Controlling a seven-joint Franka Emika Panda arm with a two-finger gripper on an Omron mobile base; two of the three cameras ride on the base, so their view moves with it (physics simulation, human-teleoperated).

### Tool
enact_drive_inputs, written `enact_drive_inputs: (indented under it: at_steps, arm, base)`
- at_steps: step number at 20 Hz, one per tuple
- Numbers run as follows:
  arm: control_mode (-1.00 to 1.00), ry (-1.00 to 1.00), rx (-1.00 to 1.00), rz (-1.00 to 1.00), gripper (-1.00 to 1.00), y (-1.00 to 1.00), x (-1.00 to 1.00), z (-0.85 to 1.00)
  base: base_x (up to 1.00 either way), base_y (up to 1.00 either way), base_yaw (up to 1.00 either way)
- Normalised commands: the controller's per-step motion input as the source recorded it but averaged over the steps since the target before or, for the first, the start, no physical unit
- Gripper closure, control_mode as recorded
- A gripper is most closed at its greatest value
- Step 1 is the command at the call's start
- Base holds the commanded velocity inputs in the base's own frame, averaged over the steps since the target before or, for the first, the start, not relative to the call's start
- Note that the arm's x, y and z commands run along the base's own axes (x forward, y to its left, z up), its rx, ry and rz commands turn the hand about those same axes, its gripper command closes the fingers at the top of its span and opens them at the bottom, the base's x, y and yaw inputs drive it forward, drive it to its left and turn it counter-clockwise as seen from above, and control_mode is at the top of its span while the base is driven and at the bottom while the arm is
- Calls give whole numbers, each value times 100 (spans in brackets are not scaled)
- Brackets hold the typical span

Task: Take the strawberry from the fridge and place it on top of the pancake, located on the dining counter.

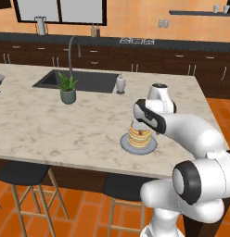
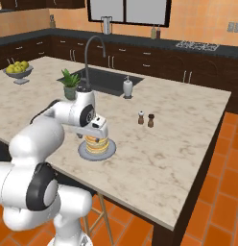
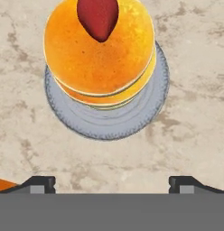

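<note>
The tool is wide open and holds nothing. Its 2 dark fingertips stand far apart, with bare tabletop between them. It hangs just above the pancake, a short golden stack on a round grey plate. The strawberry lies on top of the stack, red, with its point toward the tool. The plate sits on the beige tabletop, near the front edge. Further off are 2 small shakers, a little green plant in a pot, a soap bottle and a dark sink with a tall tap.
</note>
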Motion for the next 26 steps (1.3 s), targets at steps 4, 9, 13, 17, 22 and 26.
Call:
enact_drive_inputs:
  at_steps: [4, 9, 13, 17, 22, 26]
  arm:
    - [-100, -32, -2, 0, -100, 0, -94, 18]
    - [-100, -32, 0, 0, -100, 0, -88, 15]
    - [-100, -32, -1, -1, -100, 0, -90, 17]
    - [-100, -33, -4, -2, -100, 0, -79, 57]
    - [-100, -20, -2, 0, -100, 0, -55, 43]
    - [-100, 0, 0, 0, -100, 1, -3, 0]
  base:
    - [0, 0, 0]
    - [0, 0, 0]
    - [0, 0, 0]
    - [0, 0, 0]
    - [0, 0, 0]
    - [0, 0, 0]
